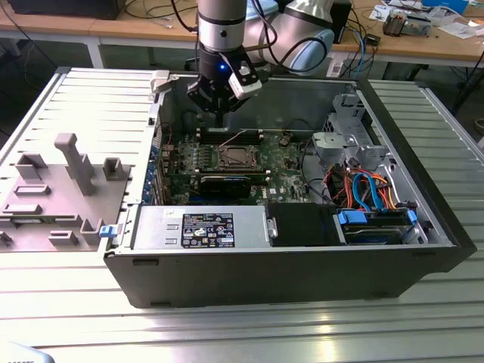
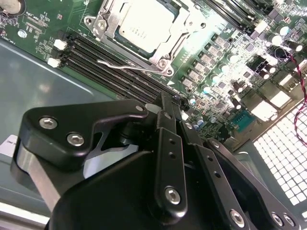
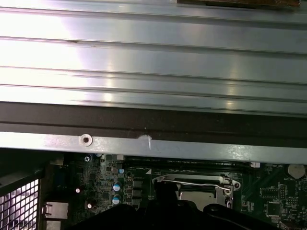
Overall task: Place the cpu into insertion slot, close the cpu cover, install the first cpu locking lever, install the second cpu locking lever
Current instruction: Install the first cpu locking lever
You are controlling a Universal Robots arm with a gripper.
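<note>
Chip (image 2: pixel 144 24) sits seated in the socket (image 2: pixel 165 62) with its cover (image 2: pixel 108 21) down, one lever (image 2: pixel 125 65) seemingly still unlatched, gripper (image 2: pixel 169 103) hovering clenched and empty.

Light falls on me from above, even and bright. In the first wrist view the ribbed metal worktop (image 3: pixel 153 57) glares white toward one edge, and the case wall (image 3: pixel 153 122) below it is a dark shadowed band. In the second wrist view my gripper (image 2: pixel 165 103) looms black, while the motherboard (image 2: pixel 240 62) and a vent grille (image 2: pixel 283 148) wash out.
</note>
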